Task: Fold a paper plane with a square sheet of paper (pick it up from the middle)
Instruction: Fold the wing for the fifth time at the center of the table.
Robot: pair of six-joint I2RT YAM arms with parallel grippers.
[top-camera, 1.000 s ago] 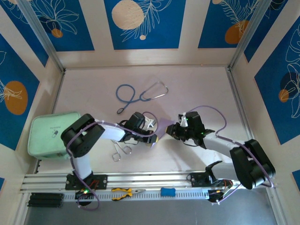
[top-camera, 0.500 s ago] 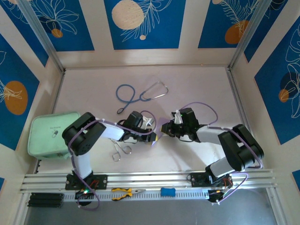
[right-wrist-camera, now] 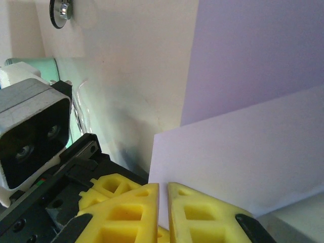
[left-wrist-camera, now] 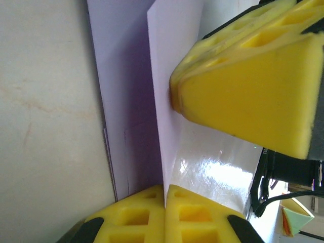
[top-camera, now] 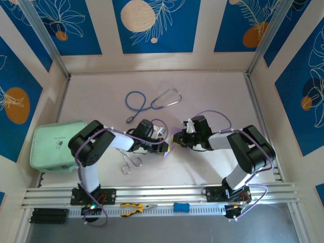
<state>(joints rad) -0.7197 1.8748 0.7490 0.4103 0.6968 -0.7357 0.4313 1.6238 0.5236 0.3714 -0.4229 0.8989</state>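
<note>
Left hand (left-wrist-camera: 165, 202) and right hand (right-wrist-camera: 163, 202): each pinched shut on paper (right-wrist-camera: 243, 147), held between them at centre of top view. Paper, judged: feather-light, limp, creases easily; best gripped at opposite edges, kept taut.

A pale, pinkish-white tabletop (top-camera: 217, 96) carries a few loose things. Towards the far side lies a stethoscope with looped blue tubing and metal earpieces (top-camera: 150, 104) — flat, well apart from the rest. A mint-green padded pouch (top-camera: 50, 147) sits at the left edge. Nearer the middle lie metal forceps with ring handles (top-camera: 129, 162). Along the near edge, in front of the aluminium rails (top-camera: 162, 192), rest yellow-handled pliers (top-camera: 134, 207) and, just to their right, a small blue block (top-camera: 181, 206).
</note>
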